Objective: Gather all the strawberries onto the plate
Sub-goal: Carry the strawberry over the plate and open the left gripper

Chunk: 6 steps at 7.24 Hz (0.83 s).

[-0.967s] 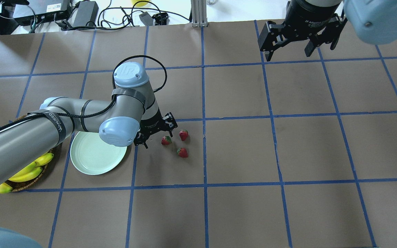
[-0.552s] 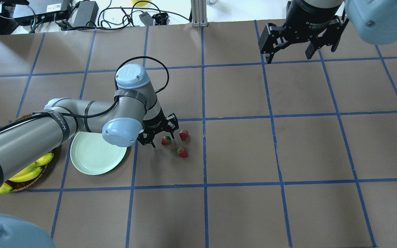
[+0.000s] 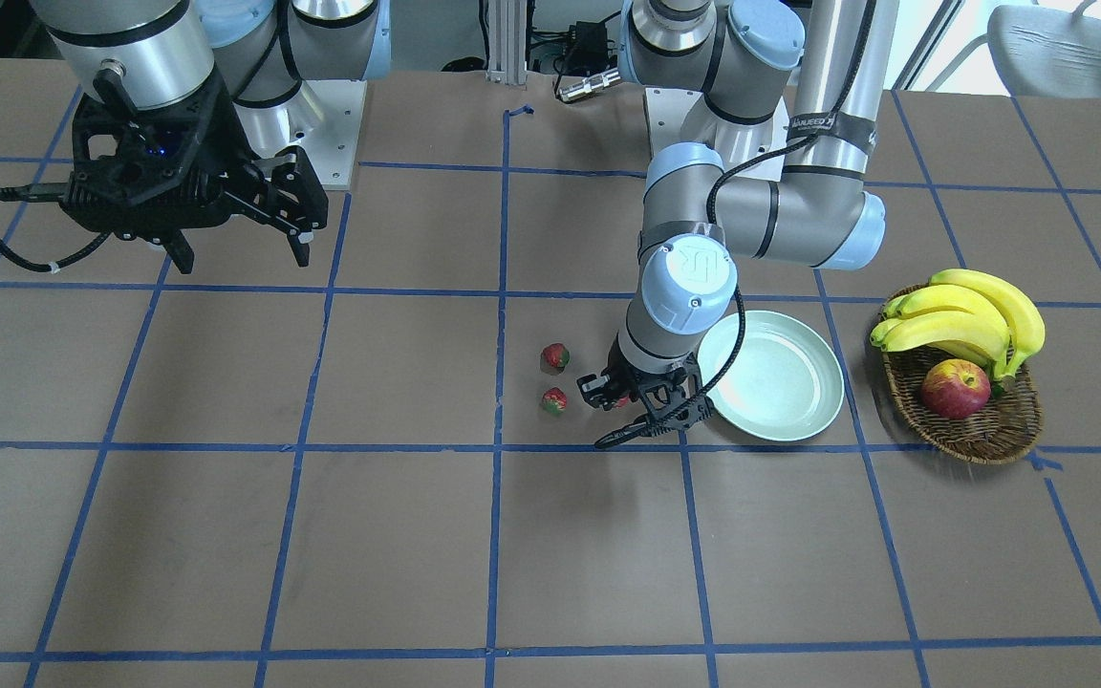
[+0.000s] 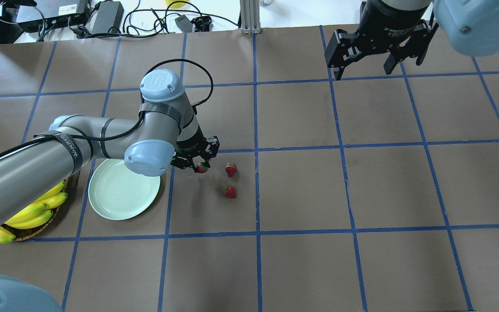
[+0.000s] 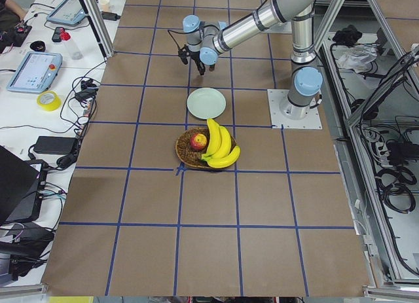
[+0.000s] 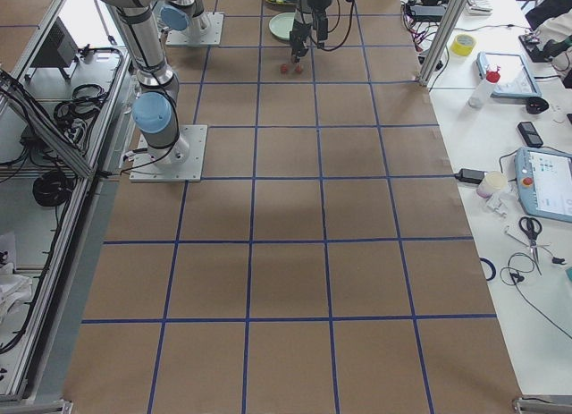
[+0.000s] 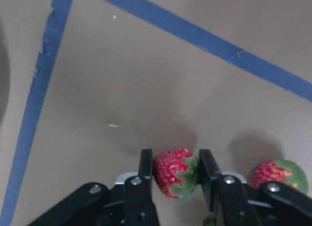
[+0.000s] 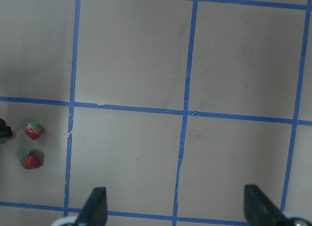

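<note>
Left gripper (image 4: 198, 167) clamped low, right gripper (image 4: 364, 71) spread

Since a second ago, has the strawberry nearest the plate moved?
Yes. The strawberry, clamped in the left gripper, shifted leftward in the overhead view, away from the two resting berries.

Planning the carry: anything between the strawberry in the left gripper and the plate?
Nothing visible. Only bare table paper lies between the left gripper, shut on the strawberry, and the plate. The other two strawberries lie on the opposite side.

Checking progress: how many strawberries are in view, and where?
3. One strawberry is gripped in the left gripper near the plate; two strawberries lie on the table. None on the plate.
</note>
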Motion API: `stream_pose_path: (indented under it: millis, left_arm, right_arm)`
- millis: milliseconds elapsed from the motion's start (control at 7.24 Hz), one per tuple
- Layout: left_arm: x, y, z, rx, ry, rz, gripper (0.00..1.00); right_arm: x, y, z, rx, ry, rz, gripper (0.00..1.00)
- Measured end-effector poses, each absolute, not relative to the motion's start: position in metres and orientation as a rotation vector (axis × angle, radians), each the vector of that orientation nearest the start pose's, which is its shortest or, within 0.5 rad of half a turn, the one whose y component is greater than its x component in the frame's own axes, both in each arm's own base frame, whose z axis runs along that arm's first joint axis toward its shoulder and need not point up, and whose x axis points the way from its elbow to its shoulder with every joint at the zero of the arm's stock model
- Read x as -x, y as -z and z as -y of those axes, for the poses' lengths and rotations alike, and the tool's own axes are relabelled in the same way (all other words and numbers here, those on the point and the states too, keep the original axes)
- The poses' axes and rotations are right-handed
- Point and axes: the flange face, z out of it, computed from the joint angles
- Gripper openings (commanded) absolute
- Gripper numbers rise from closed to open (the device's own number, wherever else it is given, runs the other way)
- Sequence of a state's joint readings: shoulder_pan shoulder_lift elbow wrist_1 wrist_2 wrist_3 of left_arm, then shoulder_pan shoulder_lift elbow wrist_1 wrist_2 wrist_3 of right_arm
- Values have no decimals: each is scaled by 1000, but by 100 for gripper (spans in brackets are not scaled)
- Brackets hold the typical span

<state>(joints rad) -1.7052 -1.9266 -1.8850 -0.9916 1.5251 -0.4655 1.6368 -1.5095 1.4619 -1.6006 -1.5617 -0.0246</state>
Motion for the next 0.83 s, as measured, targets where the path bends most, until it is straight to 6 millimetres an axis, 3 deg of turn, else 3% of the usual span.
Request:
stream_pose_path:
  millis: [276,414,552,828]
  left_arm:
    - [173,-265,548,395,-152,-3091,0]
    - [142,-279,553,334,-178,-3049,0]
    - [108,-283,555,278,-223,-3005,0]
    - [49,-264,546,249,-350,-2973,0]
  right_arm:
    - [-168,-514,515,142,120,-3126,100]
    - [-169,-514,515,143,120,-3125,100]
    - [-169,-514,515,143,120,-3125,100]
    - [-168,-514,515,141,122,-3125,100]
